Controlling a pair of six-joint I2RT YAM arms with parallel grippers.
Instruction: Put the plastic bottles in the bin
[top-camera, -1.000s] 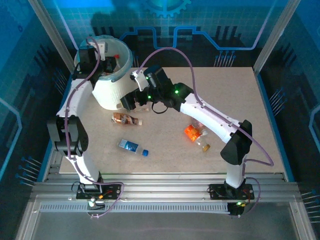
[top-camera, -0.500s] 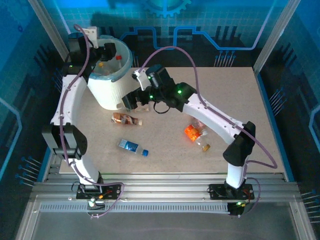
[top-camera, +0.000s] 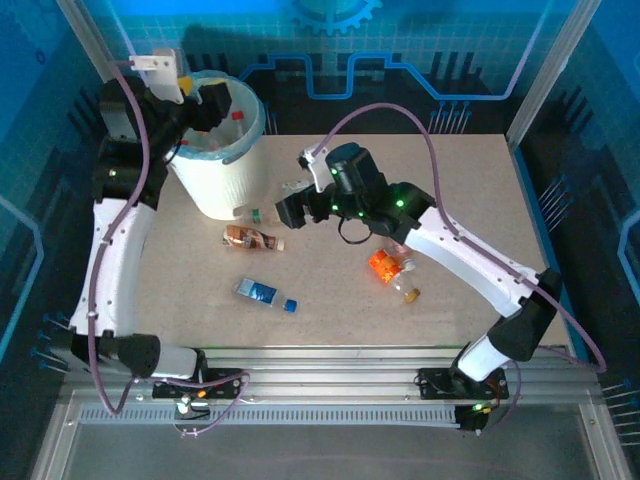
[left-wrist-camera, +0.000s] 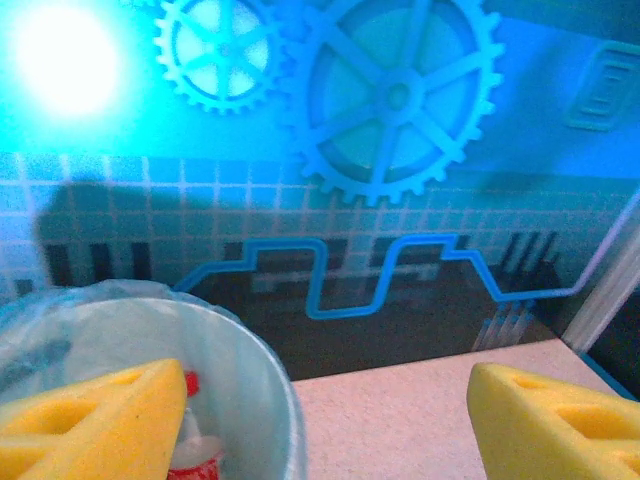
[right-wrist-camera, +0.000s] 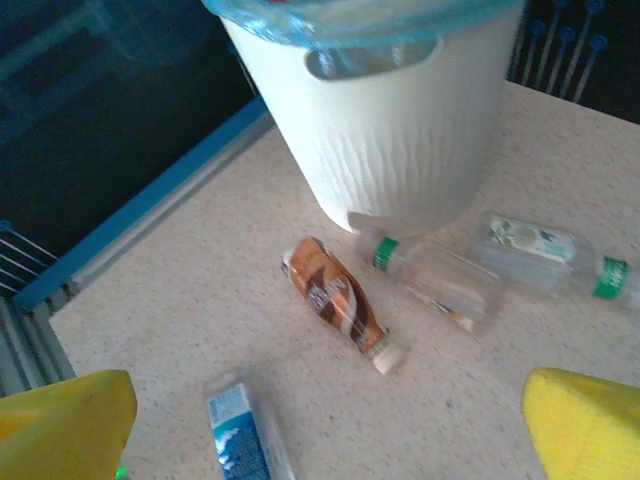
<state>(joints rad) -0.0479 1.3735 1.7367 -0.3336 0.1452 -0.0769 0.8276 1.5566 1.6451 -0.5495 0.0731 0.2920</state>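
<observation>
Bench (top-camera: 480, 180) with the bin (top-camera: 218, 190) at 11 o'clock. The left jaws, closed inside the bin a second ago, are now partly open, empty and raised above its rim. A release is inferred, since a red-capped bottle (left-wrist-camera: 193, 448) lies inside. The right jaws, fully open and empty, have been drawn back from the clear bottles (right-wrist-camera: 432, 278) at the bin's foot, which are judged next.

White bin (top-camera: 215, 185) with the blue liner rim stands upright far left, with a red-capped bottle (left-wrist-camera: 190, 445) inside. Lying on their sides outside it: brown-label bottle (top-camera: 250, 239), blue-label bottle (top-camera: 262, 293), orange bottle (top-camera: 384, 265). Two clear green-banded bottles (right-wrist-camera: 430, 278) lie right by its base.
</observation>
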